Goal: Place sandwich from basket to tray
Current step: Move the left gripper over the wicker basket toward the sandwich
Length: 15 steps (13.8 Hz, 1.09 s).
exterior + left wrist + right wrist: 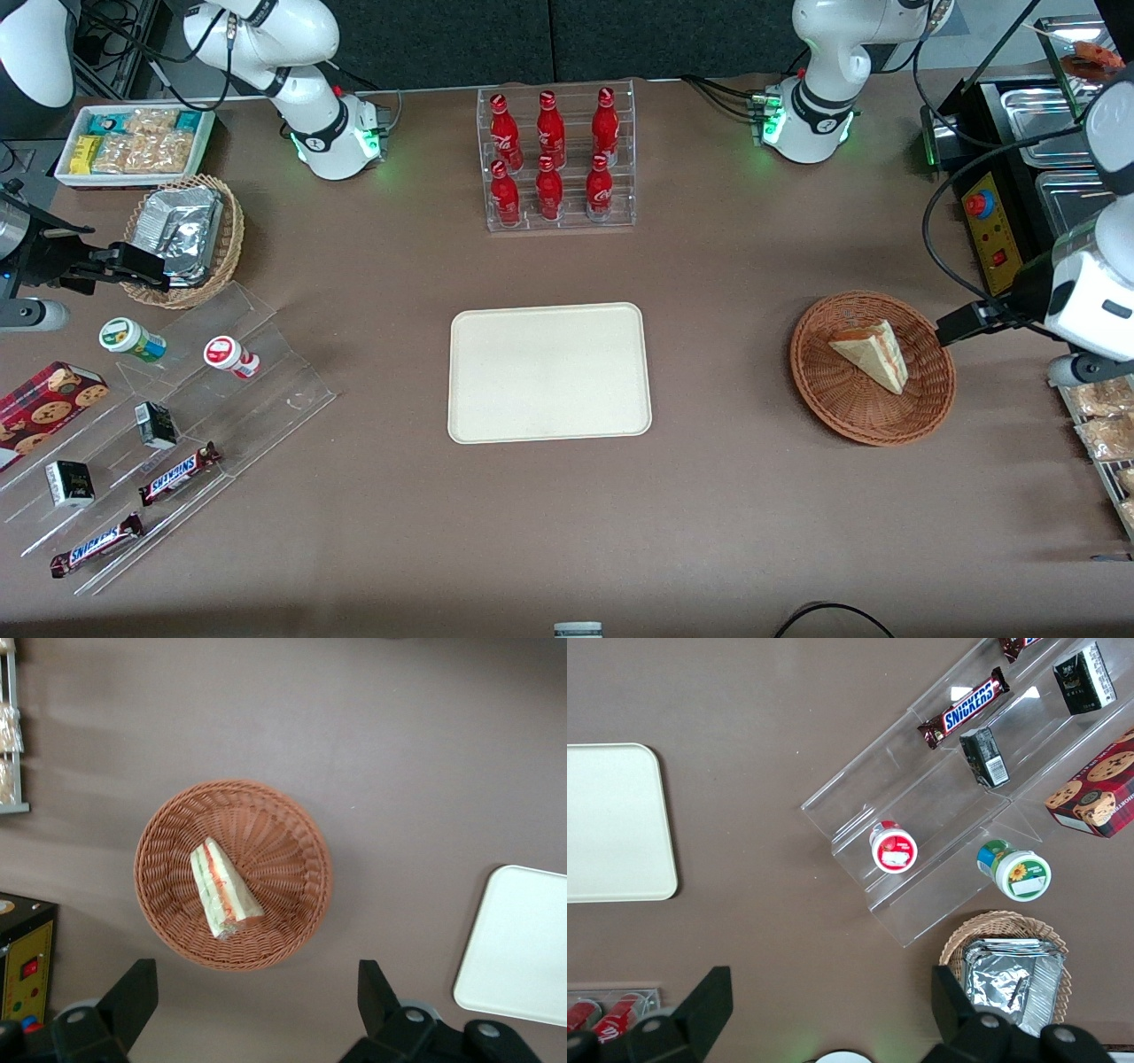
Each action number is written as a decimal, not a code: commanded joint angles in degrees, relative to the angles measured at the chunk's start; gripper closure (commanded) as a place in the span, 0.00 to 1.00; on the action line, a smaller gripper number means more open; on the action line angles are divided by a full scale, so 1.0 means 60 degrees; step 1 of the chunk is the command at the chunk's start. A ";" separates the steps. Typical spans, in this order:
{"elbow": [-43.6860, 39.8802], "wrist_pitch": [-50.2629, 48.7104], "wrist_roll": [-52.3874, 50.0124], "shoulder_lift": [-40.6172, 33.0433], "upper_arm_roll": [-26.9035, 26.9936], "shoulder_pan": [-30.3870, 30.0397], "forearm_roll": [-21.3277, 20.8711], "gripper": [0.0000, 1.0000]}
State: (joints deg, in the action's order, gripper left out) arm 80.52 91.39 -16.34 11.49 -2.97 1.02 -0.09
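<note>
Wrapped sandwich (873,353) lies in the basket (873,416), at three o'clock from the bare tray (549,372). Gripper (252,997) hangs wide open above, apparently holding nothing.

I'm seeing a brown table (726,496) lying evenly lit, with 2 dark wall panels (549,40) standing above it.

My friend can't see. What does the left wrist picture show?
A wrapped sandwich lies in a round brown wicker basket on a brown table. The open gripper hangs above the table beside the basket, and a cream tray lies nearby.
</note>
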 commanded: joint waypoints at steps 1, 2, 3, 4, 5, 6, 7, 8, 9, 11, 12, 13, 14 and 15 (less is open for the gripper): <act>-0.0046 -0.0158 -0.0044 -0.0523 -0.0340 0.0064 -0.0101 0.00; -0.0031 -0.0187 -0.0044 -0.0538 -0.0341 0.0079 -0.0102 0.00; -0.0031 -0.0231 -0.0044 -0.0538 -0.0355 0.0064 -0.0102 0.00; -0.0031 -0.0217 -0.0030 -0.0524 -0.0370 0.0079 -0.0102 0.00; -0.0031 -0.0217 -0.0030 -0.0538 -0.0370 0.0079 -0.0102 0.00; -0.0031 -0.0231 -0.0030 -0.0538 -0.0370 0.0079 -0.0102 0.00; -0.0016 -0.0246 -0.0030 -0.0538 -0.0370 0.0079 -0.0087 0.00; -0.0002 -0.0261 -0.0059 -0.0509 -0.0370 0.0079 -0.0101 0.00; 0.0042 -0.0304 -0.0161 -0.0436 -0.0370 0.0079 -0.0174 0.00; 0.0377 -0.0232 -0.0627 -0.0159 -0.0312 0.0020 -0.0219 0.00; 0.0684 -0.0014 -0.1022 -0.0041 -0.0311 0.0020 -0.0248 0.00; 0.1180 0.0597 -0.1374 -0.0026 -0.0311 0.0006 -0.0451 0.00; 0.1895 0.1358 -0.1798 -0.0142 -0.0297 0.0006 -0.0526 0.00; 0.2425 0.1989 -0.2237 -0.0259 -0.0297 -0.0038 -0.0526 0.00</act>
State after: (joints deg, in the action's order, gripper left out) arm 88.30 97.16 -24.87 11.82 -4.59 1.06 -2.06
